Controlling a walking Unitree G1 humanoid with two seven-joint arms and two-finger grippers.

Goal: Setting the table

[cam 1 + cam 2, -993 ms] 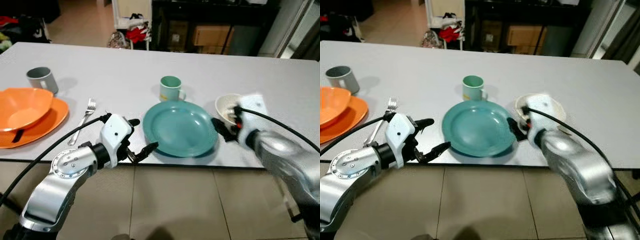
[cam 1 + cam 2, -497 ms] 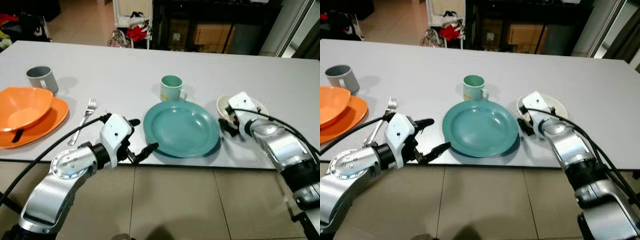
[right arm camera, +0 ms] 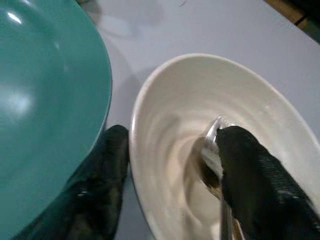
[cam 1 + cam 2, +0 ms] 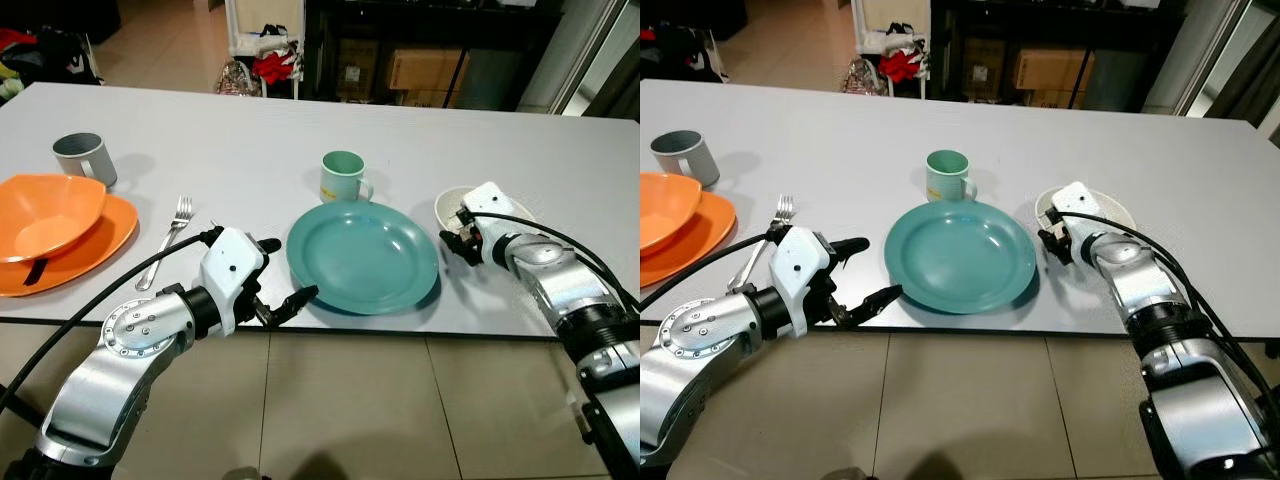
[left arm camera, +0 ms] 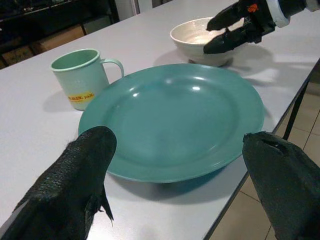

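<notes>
A teal plate (image 4: pixel 362 255) lies near the table's front edge, with a pale green mug (image 4: pixel 342 177) just behind it. To the plate's right stands a white bowl (image 4: pixel 1110 208) with a metal fork (image 3: pixel 212 160) inside. My right gripper (image 4: pixel 455 232) is open and straddles the bowl's near-left rim (image 3: pixel 150 125), one finger outside (image 3: pixel 100 195) and one inside (image 3: pixel 255 185) beside the fork. At the table's front edge, left of the plate, my left gripper (image 4: pixel 290 268) is open and holds nothing; in its wrist view the plate (image 5: pixel 170 120) lies between its fingers (image 5: pixel 85 170).
At the far left an orange bowl (image 4: pixel 45 215) sits on an orange plate (image 4: pixel 105 240), with a grey mug (image 4: pixel 82 158) behind and a fork (image 4: pixel 170 238) to the right. The table's front edge (image 4: pixel 400 325) drops to tiled floor. Dark furniture stands beyond the table.
My right arm has swung out to the right and settled, and its gripper stays at the bowl's rim. The left arm, plate and mug have not moved.
</notes>
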